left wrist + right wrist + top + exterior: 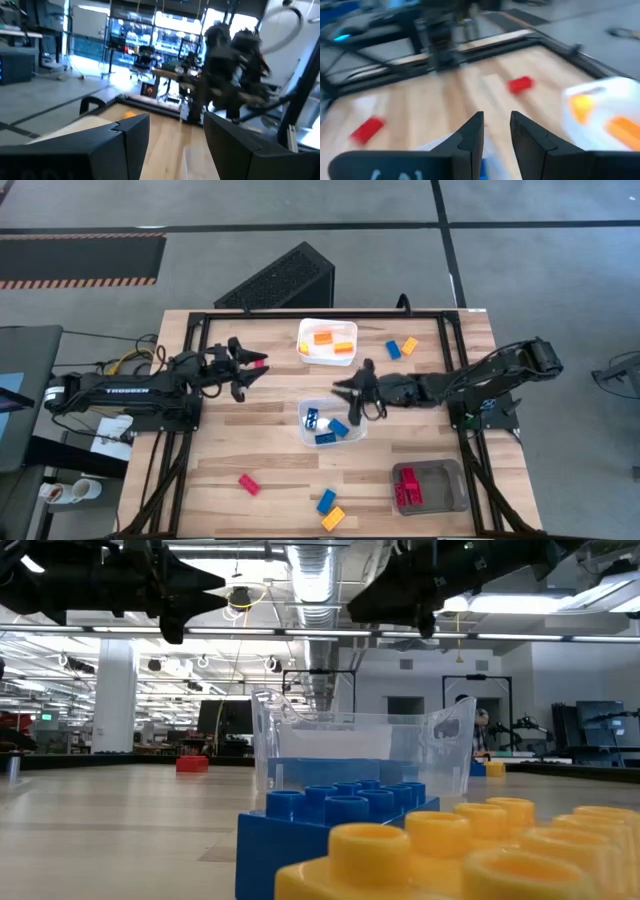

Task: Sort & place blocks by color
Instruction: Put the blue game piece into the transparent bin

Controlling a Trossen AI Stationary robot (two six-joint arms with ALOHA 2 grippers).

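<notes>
Wooden table [270, 470] seen from above, with three containers. A white tray [327, 340] at the middle of the far edge holds orange blocks [332, 341]; a clear tray [331, 423] at the table's centre holds blue blocks [326, 427]; a grey tray [431, 487] at the near right corner holds red blocks [407, 487].

The left arm reaches in from the left edge. The left gripper [248, 366] hangs raised above the table, fingers parted, and a red block [259, 364] shows at its fingertips; whether it is pinched or merely lying below cannot be told. The right arm reaches in from the right edge. The right gripper [352, 400] hovers high above the clear tray's far rim, fingers narrowly parted and empty.

Loose blocks: a blue block [393, 350] and a yellow block [408, 346] near the far right corner; a second red block [248, 484], a blue one [326, 501] and an orange one [333, 518] along the near edge.

Key relation: the grey tray lies diagonally across the table from the left gripper, far nearer the right arm, so moving the red block there probably means a long reach.
</notes>
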